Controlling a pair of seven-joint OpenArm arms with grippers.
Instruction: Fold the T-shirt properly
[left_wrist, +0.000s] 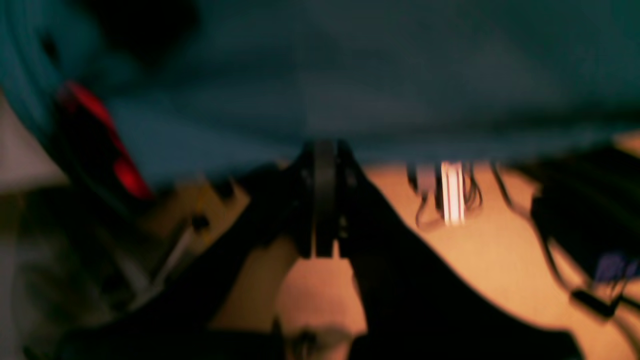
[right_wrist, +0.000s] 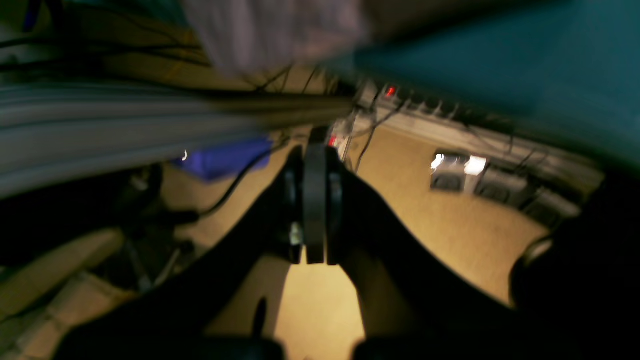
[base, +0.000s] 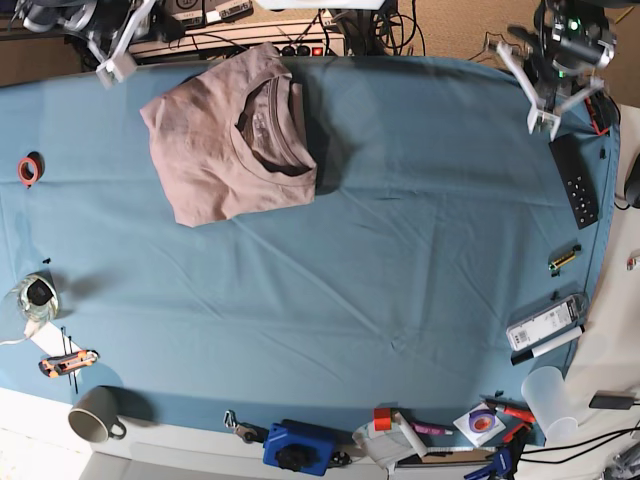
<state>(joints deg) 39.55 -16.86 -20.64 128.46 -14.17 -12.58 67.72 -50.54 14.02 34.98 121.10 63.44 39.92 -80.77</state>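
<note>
Two arms are moving at the far corners of the table, and neither has hold of anything. Going from the left of the overhead view: a red tape roll (base: 28, 169) lies on the blue-teal table cloth (base: 400, 250) near the edge, with a grey mug (base: 93, 414) down at the near corner. Above them the right gripper (base: 118, 62) hangs just off the back edge, its jaws clenched together on nothing, as its wrist view shows plainly. Just beside it lies the T-shirt (base: 225, 150), already folded into a compact rectangle with the ribbed neck facing up, skewed on the cloth and close to the back edge. To my eye the fold looks done, so the risk now is disturbance: if that right arm swings back in low, it could snag the nearest sleeve corner and drag the bundle open or push it off the edge. Far to the right, the left gripper (base: 545, 110) is likewise pressed shut and empty, hovering near a black remote (base: 576, 182), which a careless sweep could knock away.
</note>
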